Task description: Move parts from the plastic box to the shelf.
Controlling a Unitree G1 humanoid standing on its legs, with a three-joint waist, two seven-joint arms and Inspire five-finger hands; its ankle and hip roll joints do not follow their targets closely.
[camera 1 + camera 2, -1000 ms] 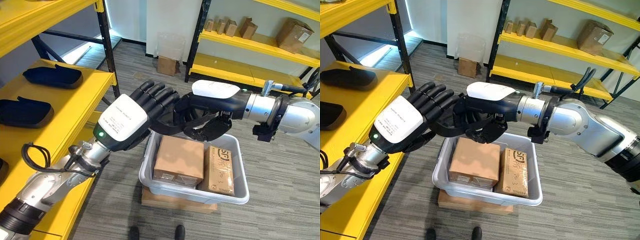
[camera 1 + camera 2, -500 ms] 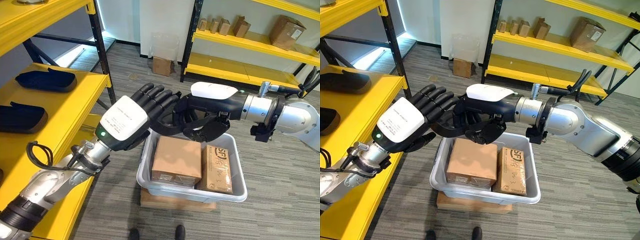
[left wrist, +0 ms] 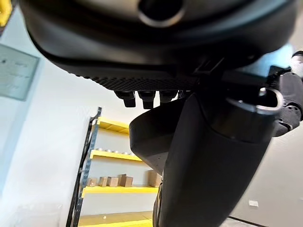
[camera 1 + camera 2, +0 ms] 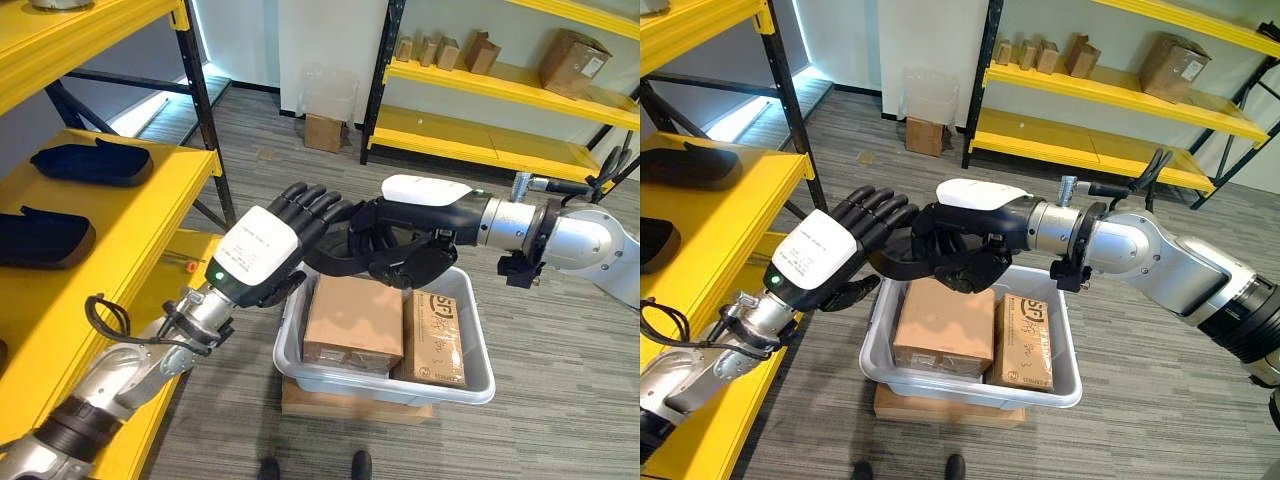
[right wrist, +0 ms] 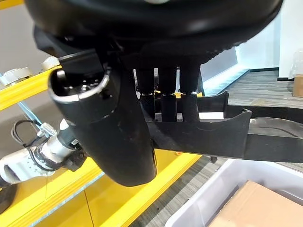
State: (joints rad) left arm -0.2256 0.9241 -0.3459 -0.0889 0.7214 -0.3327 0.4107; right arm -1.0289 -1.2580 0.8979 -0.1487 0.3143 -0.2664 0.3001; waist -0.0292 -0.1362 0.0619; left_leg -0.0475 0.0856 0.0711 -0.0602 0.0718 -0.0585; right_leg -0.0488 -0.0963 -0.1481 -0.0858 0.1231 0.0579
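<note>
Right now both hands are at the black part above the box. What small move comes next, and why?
Probably bring the open left hand around the part, to take it toward the yellow shelf. Only the right hand holds it above the box, and two like parts already lie on that shelf.

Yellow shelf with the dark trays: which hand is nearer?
Left. The left hand hangs just beside the shelf; the right hand is farther out, above the grey box.
</note>
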